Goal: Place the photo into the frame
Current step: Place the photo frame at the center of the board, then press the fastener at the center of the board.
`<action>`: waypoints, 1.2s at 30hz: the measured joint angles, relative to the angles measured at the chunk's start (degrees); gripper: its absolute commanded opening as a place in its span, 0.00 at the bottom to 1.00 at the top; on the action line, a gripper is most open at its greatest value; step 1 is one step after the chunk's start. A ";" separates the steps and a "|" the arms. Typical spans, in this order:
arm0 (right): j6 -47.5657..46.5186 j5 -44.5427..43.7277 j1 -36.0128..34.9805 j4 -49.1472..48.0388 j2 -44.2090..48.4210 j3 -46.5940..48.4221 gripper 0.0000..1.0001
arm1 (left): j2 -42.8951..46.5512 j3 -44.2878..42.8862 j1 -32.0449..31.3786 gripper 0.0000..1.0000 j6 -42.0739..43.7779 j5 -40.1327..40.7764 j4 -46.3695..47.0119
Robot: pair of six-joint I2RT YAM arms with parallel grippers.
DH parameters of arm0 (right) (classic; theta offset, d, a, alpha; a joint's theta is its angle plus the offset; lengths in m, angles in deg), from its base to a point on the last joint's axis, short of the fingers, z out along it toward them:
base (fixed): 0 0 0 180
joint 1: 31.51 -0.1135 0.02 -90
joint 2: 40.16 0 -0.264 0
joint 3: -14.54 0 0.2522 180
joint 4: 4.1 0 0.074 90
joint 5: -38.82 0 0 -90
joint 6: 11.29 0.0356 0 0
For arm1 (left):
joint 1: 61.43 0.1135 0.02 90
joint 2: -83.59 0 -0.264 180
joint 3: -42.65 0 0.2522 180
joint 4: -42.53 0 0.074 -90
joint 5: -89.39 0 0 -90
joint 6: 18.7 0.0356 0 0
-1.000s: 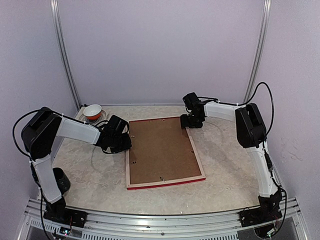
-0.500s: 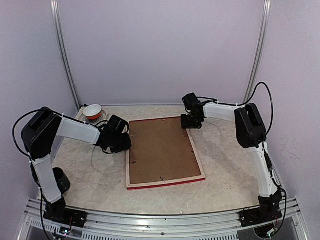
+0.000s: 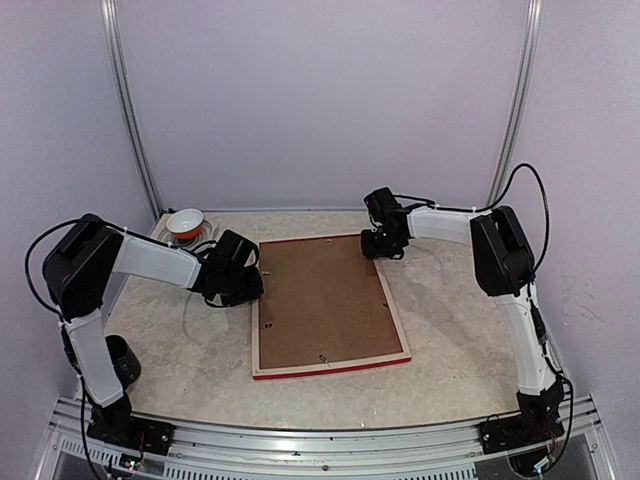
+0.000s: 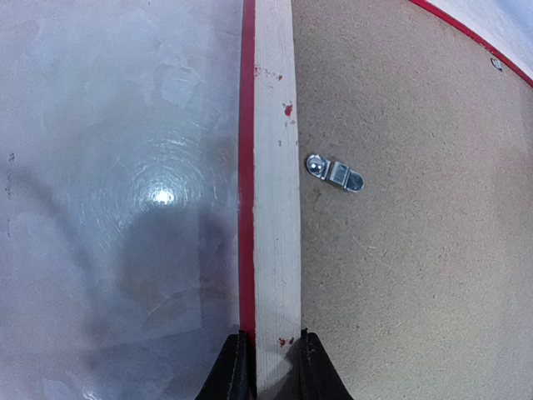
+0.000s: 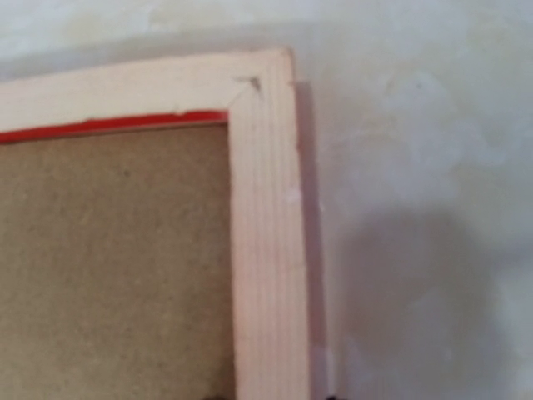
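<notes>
While left fingers (image 4: 233, 373) pinch frame (image 4: 276, 208), right arm (image 3: 505, 262) (bent) overhangs far corner.

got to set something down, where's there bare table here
Widest bare table: right of the frame, up to the right arm. Also free: the near strip between the red edge of the frame and the arm bases. Crowded: far left, around the bowl and the left tool.

Pale wood frame (image 3: 256, 325) edged red, brown backing board (image 3: 320, 300).

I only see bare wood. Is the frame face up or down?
Face down: the frame shows its pale wood back, with the brown backing board facing up.
</notes>
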 measured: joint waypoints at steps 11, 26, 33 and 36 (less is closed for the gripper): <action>0.20 -0.70 0.02 -0.02 4.04 -5.81 0.34 | 0.00 0.00 -0.37 0.16 1.03 -0.81 0.07; 0.48 -1.11 0.04 0.17 14.86 -14.56 0.60 | 3.43 -0.33 -0.72 0.44 1.62 0.57 -3.54; 0.28 0.00 0.09 -1.16 19.15 -15.63 0.64 | 7.23 -3.87 -0.35 0.48 2.56 2.40 -5.40; 0.22 0.42 0.09 -1.79 20.37 -17.81 0.65 | 6.38 -6.86 -0.28 0.49 2.97 2.45 -6.75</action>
